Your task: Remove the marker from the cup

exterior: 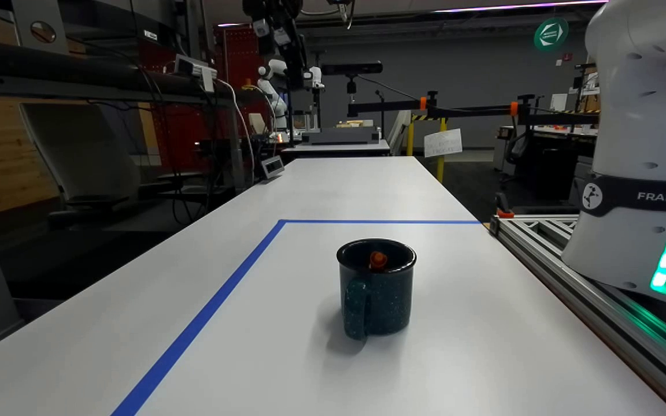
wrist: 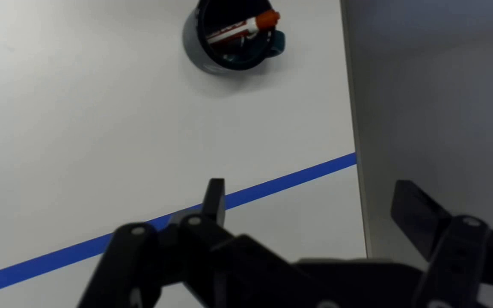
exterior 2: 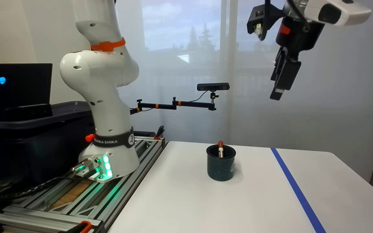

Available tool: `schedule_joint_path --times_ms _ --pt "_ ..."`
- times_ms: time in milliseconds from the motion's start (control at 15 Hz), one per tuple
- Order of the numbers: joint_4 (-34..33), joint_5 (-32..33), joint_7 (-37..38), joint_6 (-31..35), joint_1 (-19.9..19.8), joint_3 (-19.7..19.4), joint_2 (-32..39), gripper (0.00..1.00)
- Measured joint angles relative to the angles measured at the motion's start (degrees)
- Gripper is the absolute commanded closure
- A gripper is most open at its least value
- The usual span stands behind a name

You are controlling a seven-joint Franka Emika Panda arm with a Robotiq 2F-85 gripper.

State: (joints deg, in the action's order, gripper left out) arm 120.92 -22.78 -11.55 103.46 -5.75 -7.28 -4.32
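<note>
The cup (exterior: pixel 391 303) is dark blue-green with a handle and stands upright on the white table. It shows in both exterior views (exterior 2: pixel 220 168) and at the top of the wrist view (wrist: pixel 193 40), partly cut off by the frame edge. The marker (exterior 2: pixel 220 149) leans inside the cup, its orange-red cap end at the rim and its lower part hidden. It also shows in the wrist view (wrist: pixel 248 28) and in an exterior view (exterior: pixel 377 260). My gripper (wrist: pixel 308 186) is wide open and empty. In an exterior view (exterior 2: pixel 275 89) it hangs tilted, high above the table and apart from the cup.
Blue tape (exterior 2: pixel 296 187) marks lines on the white table (exterior 2: pixel 180 200). The robot base (exterior: pixel 639 242) stands on a metal frame (exterior 2: pixel 131 181) along one table edge. A camera on a black arm (exterior 2: pixel 193 104) stands behind the table. The table edge (wrist: pixel 357 171) runs under my gripper.
</note>
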Motion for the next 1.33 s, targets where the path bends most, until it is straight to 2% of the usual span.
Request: schedule_joint_path --times_ms 600,1133,1333 --pt "10.2 -22.2 6.2 3.3 0.0 0.5 2.7 0.0" --pt "18.1 -25.4 12.1 6.6 0.1 1.6 3.3 0.0" --pt "20.5 -24.8 14.5 4.0 0.1 1.9 4.2 0.0"
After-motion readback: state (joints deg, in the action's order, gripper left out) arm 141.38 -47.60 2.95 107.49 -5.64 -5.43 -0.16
